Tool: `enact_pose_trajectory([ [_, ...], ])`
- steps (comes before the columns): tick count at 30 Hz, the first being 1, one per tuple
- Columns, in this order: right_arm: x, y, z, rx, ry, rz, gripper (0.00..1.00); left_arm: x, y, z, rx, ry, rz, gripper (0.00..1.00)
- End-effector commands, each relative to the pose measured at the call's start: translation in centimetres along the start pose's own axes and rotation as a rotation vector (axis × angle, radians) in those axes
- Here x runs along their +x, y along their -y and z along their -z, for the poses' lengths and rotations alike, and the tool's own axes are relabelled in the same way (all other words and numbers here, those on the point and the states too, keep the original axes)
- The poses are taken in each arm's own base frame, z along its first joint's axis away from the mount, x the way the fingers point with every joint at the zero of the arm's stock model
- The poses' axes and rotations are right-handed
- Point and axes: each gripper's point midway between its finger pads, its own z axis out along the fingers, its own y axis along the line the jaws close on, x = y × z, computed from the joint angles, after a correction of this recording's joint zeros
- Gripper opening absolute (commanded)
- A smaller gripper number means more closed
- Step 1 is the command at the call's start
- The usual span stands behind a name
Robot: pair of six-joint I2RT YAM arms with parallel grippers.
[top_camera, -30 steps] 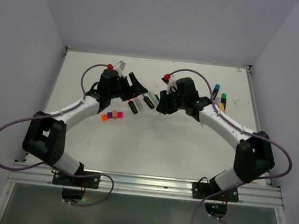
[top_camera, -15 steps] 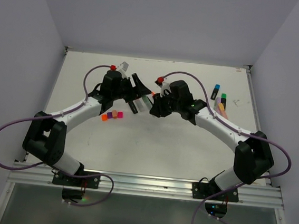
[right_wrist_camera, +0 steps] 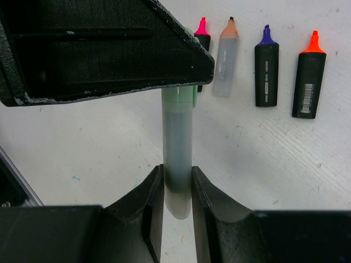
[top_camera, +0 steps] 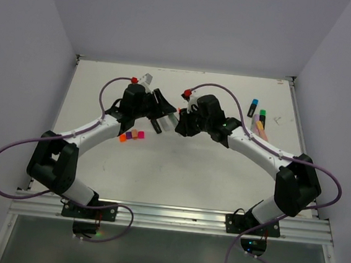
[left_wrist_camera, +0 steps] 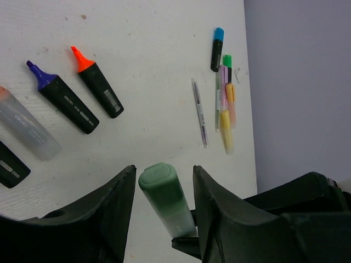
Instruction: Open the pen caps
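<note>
My right gripper (right_wrist_camera: 176, 170) is shut on the pale body of a highlighter (right_wrist_camera: 178, 137) and holds it above the table. Its green pen cap (left_wrist_camera: 159, 183) points between the fingers of my left gripper (left_wrist_camera: 164, 169). Those jaws stand on either side of the cap with a small gap on each side. In the top view the two grippers meet at mid-table, left gripper (top_camera: 164, 105) and right gripper (top_camera: 180, 122). Loose pen caps lie in a row by the left arm: orange (top_camera: 122, 137), purple (top_camera: 129, 135), pink (top_camera: 135, 133).
Uncapped highlighters lie under the grippers: orange tip (left_wrist_camera: 97, 82), purple tip (left_wrist_camera: 60, 98), a translucent one (left_wrist_camera: 27, 131), pink tip (right_wrist_camera: 202, 27). Capped pens lie at the far right edge: blue cap (left_wrist_camera: 219, 34), green cap (left_wrist_camera: 227, 60), pastel ones (left_wrist_camera: 226, 131), thin grey pens (left_wrist_camera: 200, 112).
The right arm has carried the highlighter leftward until its cap sits between the left fingers. The left jaws have narrowed around the cap.
</note>
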Motion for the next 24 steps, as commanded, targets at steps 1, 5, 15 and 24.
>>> enact_pose_trajectory([
  [1,-2.9,-0.7,1.1,0.003,0.100,0.013,0.00,-1.1,1.4,-0.3,0.032,0.036,-0.003,0.48],
  [5,-3.0,-0.6,1.0,0.008,0.102,0.015,0.00,-0.5,1.6,-0.6,0.035,0.024,-0.008,0.43],
  [15,-3.8,-0.9,0.5,-0.007,0.120,0.021,0.34,-0.1,3.1,-0.2,0.106,0.025,-0.042,0.00],
  [24,-3.8,-0.9,-1.2,-0.021,0.106,0.008,0.14,-0.7,3.7,0.4,0.114,0.057,-0.027,0.00],
])
